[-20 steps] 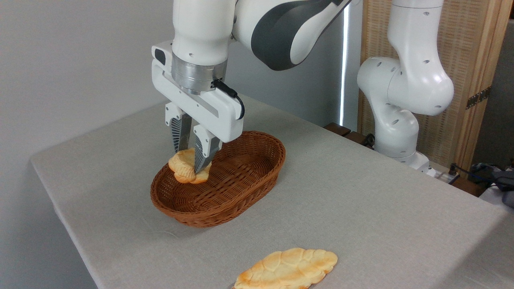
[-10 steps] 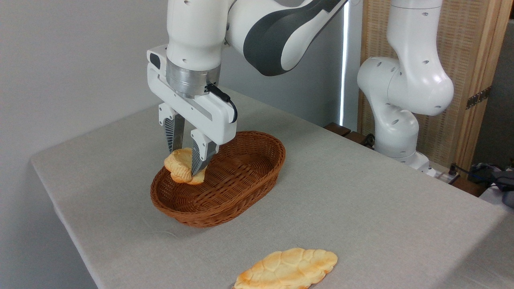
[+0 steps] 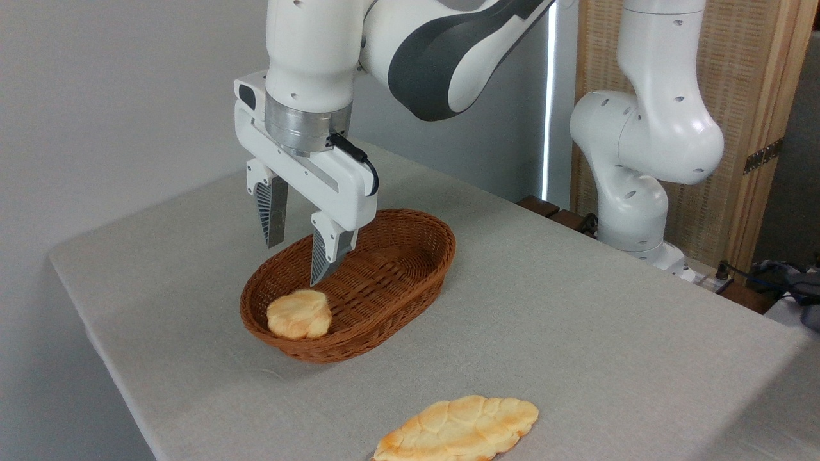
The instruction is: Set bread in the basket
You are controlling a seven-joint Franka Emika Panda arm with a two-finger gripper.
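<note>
Wicker, reddish-brown and woven, makes up the single oval basket (image 3: 359, 288) we see on the grey table (image 3: 576, 320), its long axis running from near-left to far-right. One small bread (image 3: 299, 314) lies inside it at the near-left end, resting on the weave and leaning against the basket's wall. Our one gripper (image 3: 296, 262) hangs just above and a little to the far side of the bun, its fingers spread apart and holding nothing, clear of the bread. We judge the placing done, so the coming move is likely a straight lift away. We count one long flat bread (image 3: 456, 430) too, well apart at the near edge.
</note>
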